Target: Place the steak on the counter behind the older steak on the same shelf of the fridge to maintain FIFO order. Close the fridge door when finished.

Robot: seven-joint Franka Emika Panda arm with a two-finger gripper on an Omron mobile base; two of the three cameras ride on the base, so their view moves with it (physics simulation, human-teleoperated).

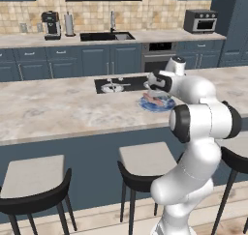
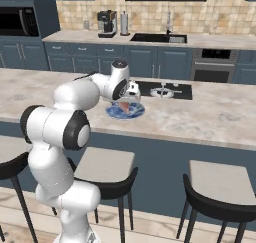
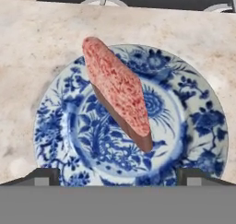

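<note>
On the marbled surface (image 1: 58, 108), my wide-open, empty end effector (image 3: 118, 174) hovers over the steak (image 3: 118, 91); closing off-centre could skid it off the plate (image 3: 203, 126).

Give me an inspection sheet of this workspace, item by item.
Surface: beige marbled counter with a black cooktop.
Job's things: steak lying on a blue patterned plate near the cooktop.
Clutter: nothing seen beyond the plate.
Gripper: gripper open, above the plate, steak between the line of its tips, not touched.
Cables: nothing seen.
Surroundings: stools in front of the counter; wall counter with sink, coffee machine, toaster oven.
</note>
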